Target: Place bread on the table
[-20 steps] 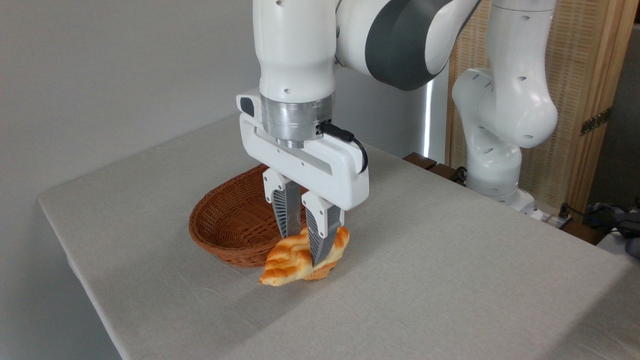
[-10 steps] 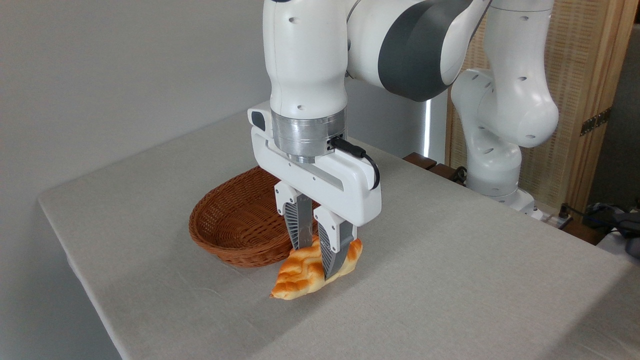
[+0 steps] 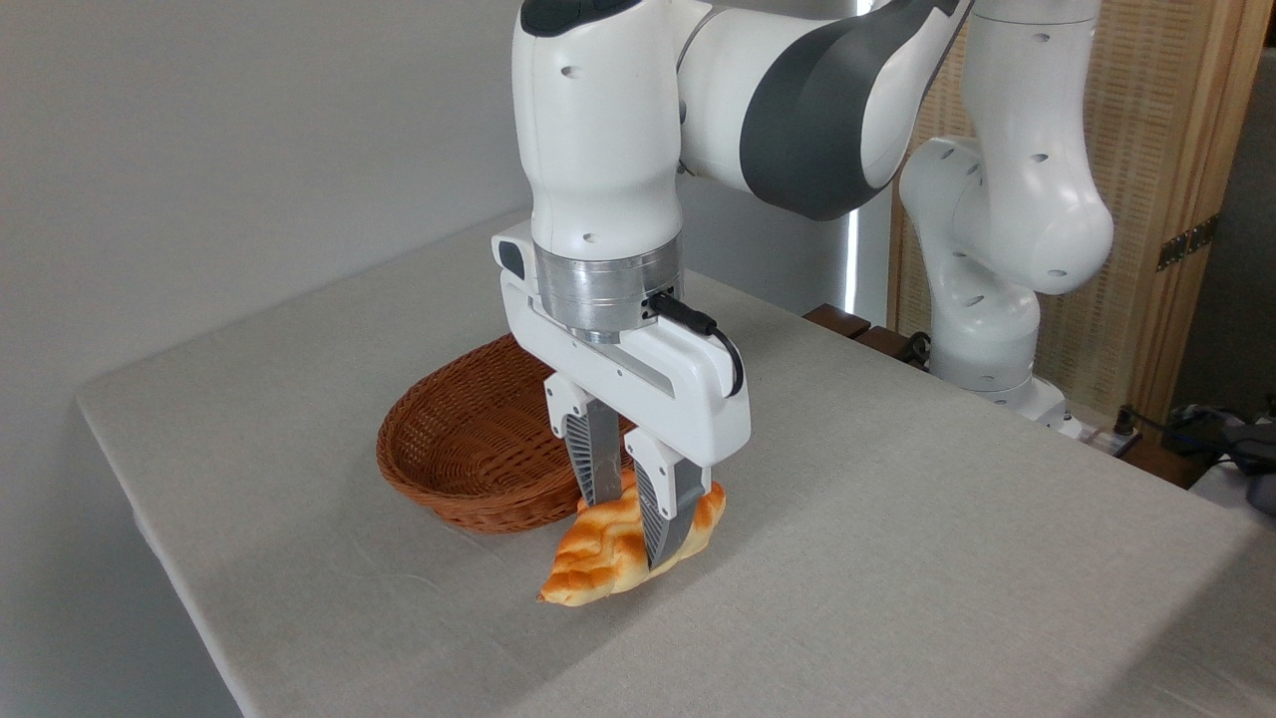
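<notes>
Gripping the bread [image 3: 608, 551] across its middle, claw [image 3: 631, 527] pointing straight down, fingers closed on the loaf, its lower pointed end held above the table [image 3: 897, 558], just in front of the brown wicker basket [image 3: 469, 449], white arm above.

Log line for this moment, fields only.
gripper: shut on bread | bread: outside basket, low tip above table | release: not yet
</notes>
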Tool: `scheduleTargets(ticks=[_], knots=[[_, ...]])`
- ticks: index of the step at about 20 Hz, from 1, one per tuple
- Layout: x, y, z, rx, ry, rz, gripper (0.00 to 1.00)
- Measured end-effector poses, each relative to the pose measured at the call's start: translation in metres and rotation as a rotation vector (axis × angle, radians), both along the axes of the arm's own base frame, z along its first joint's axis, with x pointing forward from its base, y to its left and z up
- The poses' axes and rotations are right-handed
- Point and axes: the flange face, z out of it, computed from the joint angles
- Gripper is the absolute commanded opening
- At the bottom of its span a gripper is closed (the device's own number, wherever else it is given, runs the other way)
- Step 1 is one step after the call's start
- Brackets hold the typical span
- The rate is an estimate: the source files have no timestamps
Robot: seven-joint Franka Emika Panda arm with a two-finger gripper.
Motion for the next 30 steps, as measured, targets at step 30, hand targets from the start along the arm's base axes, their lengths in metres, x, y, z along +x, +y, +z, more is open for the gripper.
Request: scheduleTargets(ticks=[30], knots=[[0.009,-0.018,0.052,-0.045,-0.108,0.004,1.00]])
